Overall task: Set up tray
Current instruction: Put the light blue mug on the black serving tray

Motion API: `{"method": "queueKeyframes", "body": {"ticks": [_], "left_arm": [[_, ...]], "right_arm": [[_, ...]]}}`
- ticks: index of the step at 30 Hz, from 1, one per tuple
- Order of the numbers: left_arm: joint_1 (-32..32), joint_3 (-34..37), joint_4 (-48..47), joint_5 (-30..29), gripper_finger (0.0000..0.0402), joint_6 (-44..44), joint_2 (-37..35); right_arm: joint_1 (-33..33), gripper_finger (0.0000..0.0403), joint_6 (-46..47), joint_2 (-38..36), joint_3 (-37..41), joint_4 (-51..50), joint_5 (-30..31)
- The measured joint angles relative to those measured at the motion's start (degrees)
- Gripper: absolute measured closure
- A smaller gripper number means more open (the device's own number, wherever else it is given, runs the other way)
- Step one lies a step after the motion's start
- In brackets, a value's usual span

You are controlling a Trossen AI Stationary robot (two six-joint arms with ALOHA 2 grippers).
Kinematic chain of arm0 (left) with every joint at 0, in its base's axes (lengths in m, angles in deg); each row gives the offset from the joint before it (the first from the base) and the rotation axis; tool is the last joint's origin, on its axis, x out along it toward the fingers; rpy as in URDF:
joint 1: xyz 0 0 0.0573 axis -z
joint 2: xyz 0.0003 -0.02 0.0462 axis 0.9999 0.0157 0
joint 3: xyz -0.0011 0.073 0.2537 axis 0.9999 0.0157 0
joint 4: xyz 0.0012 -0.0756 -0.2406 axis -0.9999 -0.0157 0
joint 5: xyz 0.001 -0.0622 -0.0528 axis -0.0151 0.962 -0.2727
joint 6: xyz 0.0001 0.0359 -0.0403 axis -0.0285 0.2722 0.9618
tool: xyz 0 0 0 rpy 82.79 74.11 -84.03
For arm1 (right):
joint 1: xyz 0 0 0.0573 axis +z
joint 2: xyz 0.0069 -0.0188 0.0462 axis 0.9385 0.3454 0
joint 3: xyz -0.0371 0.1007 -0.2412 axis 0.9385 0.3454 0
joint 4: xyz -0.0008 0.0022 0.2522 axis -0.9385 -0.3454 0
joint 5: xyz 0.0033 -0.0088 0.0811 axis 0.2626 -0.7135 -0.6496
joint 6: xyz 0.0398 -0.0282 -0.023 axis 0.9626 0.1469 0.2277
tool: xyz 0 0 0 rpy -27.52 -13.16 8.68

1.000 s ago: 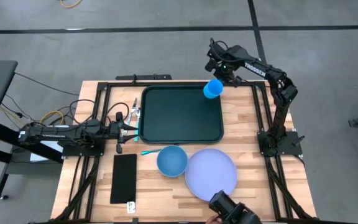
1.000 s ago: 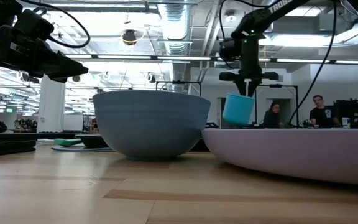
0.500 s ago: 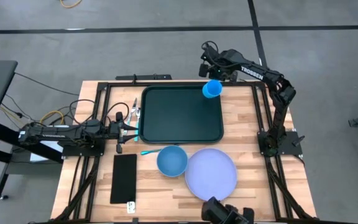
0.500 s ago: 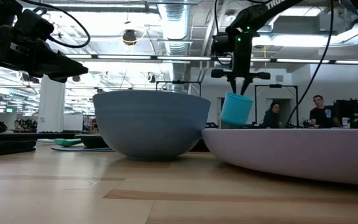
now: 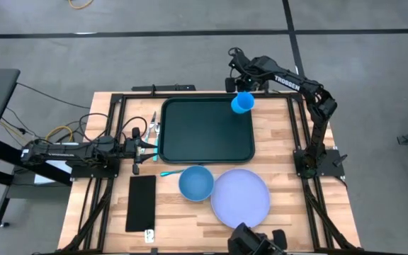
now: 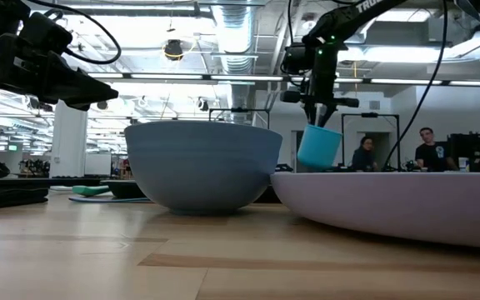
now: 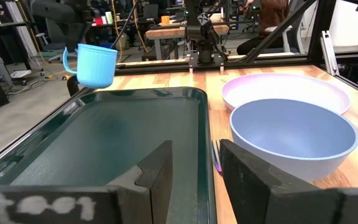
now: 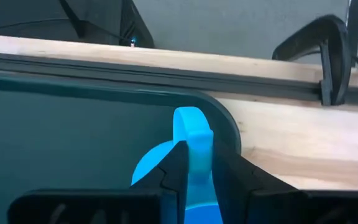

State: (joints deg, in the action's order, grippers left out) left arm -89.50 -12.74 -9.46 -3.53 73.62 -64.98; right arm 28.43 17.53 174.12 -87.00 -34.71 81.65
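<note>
The right gripper pinches the handle of a blue cup, hanging over the tray's far right corner; its fingers hide only part of the cup. "TROSSEN" reads on that arm. The left gripper waits empty, fingers apart, at the tray's left edge.

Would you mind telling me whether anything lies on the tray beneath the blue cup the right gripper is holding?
Nothing visible does. The right gripper holds the blue cup by its handle above the tray's far right corner, and the tray surface below it is bare. The bowl and plate sit off the tray.
</note>
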Motion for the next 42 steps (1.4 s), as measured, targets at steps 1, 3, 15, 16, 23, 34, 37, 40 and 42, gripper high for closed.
{"method": "queueKeyframes", "body": {"ticks": [1,3,15,16,23,34,37,40,42], "left_arm": [[0.00,0.02,0.00,0.00,0.0281,-0.01,0.01],[0.00,0.02,0.00,0.00,0.0281,-0.02,0.00],[0.00,0.02,0.00,0.00,0.0281,-0.02,0.02],[0.00,0.02,0.00,-0.02,0.0281,-0.02,0.02],[0.00,0.02,0.01,0.00,0.0281,-0.01,0.00],[0.00,0.00,0.00,-0.01,0.0281,-0.02,0.02],[0.00,0.02,0.00,0.00,0.0281,-0.02,-0.01],[0.00,0.02,0.00,0.00,0.0281,-0.02,-0.01],[0.00,0.02,0.00,0.00,0.0281,-0.02,0.00]], "right_arm": [[0.00,0.0349,-0.70,0.00,0.00,0.32,0.00],[-0.04,0.0349,-1.17,0.00,0.00,1.25,0.02],[-0.92,0.0349,-0.69,0.02,5.19,6.81,-1.89],[-0.91,0.0349,-0.71,0.02,5.55,6.92,-1.89],[-0.79,0.0349,-0.69,0.07,7.95,8.39,-1.88],[-0.36,0.0349,-0.67,4.15,8.11,8.66,-1.97],[-0.88,0.0348,-0.58,5.57,7.76,8.67,-3.07],[-1.45,0.0348,-0.66,6.27,7.19,8.77,-4.34],[-1.60,0.0348,-0.83,6.33,6.89,8.41,-4.66]]}}
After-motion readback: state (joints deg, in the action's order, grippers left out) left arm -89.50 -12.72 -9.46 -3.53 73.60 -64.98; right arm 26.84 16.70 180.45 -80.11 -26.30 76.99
